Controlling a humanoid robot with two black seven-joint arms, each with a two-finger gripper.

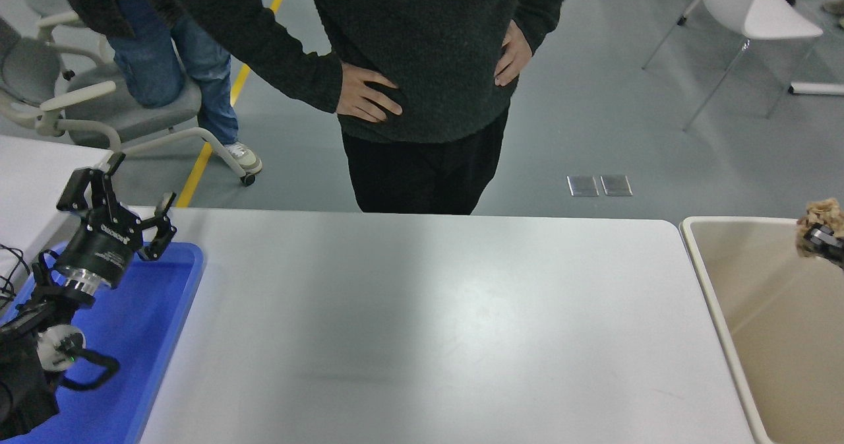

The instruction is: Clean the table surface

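The white table surface (428, 312) spreads across the middle of the view, with only faint smudges on it. At the right edge, only the tip of my right gripper (821, 237) shows. It is shut on a crumpled brown paper wad (821, 212), held above the far end of the beige bin (704, 266). My left gripper (125, 190) stays parked at the lower left over the blue tray (165, 312), with its fingers open and nothing between them.
A person in a dark sweater (422, 68) stands at the table's far edge, hands on hips. A second person and a grey office chair (99, 101) are at the far left. A white chair (752, 15) stands at the far right.
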